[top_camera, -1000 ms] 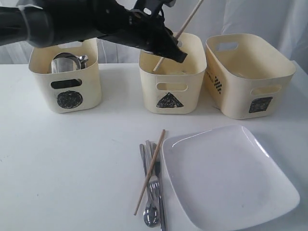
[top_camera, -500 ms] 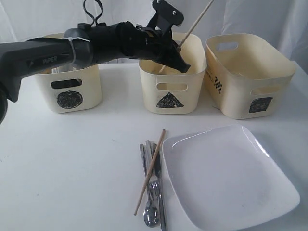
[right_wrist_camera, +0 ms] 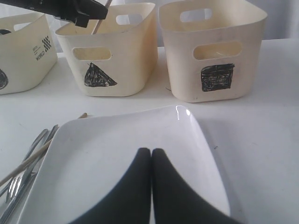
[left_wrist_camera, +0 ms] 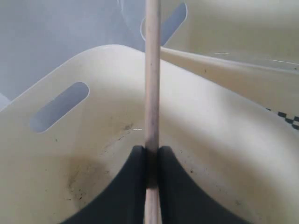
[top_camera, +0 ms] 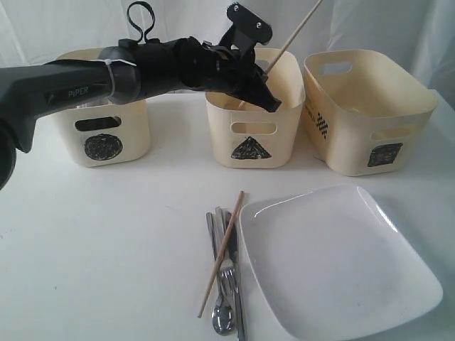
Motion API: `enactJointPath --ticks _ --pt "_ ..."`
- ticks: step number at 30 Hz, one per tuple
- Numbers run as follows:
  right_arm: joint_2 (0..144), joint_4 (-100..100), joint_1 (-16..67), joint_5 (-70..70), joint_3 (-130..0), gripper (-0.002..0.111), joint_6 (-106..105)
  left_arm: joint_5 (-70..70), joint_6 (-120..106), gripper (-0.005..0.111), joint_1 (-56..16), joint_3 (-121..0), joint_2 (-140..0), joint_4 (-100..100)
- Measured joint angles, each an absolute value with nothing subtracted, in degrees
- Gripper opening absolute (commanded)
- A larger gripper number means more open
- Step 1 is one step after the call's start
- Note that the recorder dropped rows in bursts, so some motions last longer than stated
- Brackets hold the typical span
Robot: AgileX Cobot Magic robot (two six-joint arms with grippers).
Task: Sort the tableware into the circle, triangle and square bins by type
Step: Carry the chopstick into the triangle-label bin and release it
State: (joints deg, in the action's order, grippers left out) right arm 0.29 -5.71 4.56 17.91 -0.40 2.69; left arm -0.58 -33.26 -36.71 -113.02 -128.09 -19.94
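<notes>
My left gripper (top_camera: 269, 99) is over the triangle bin (top_camera: 254, 131), shut on a wooden chopstick (top_camera: 291, 35) that slants up to the right. Seen from the left wrist, the chopstick (left_wrist_camera: 152, 70) is pinched between the black fingers (left_wrist_camera: 133, 186) above the bin's inside wall (left_wrist_camera: 70, 154). The second chopstick (top_camera: 222, 252) lies on the table across the fork, spoon and knife (top_camera: 229, 284). The large white square plate (top_camera: 334, 263) lies to their right. My right gripper (right_wrist_camera: 151, 151) is shut and empty above the plate (right_wrist_camera: 117, 149). It is out of the exterior view.
The circle bin (top_camera: 99, 135) stands at the back left, partly behind my left arm. To the back right is the wider square bin (top_camera: 370, 121), which shows nothing inside. The plate reaches close to the table's front edge.
My left arm has swung down and to the right over the triangle bin. The chopstick's lower end still points inside the bin. The right gripper view gives no earlier frame.
</notes>
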Motion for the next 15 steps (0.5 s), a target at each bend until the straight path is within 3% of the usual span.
enactJointPath --ticks 15 --pt "0.3 -5.7 4.6 17.9 -0.4 0.000 3.4 -1.5 -33.3 0.000 -36.7 -113.1 -128.3 -19.9"
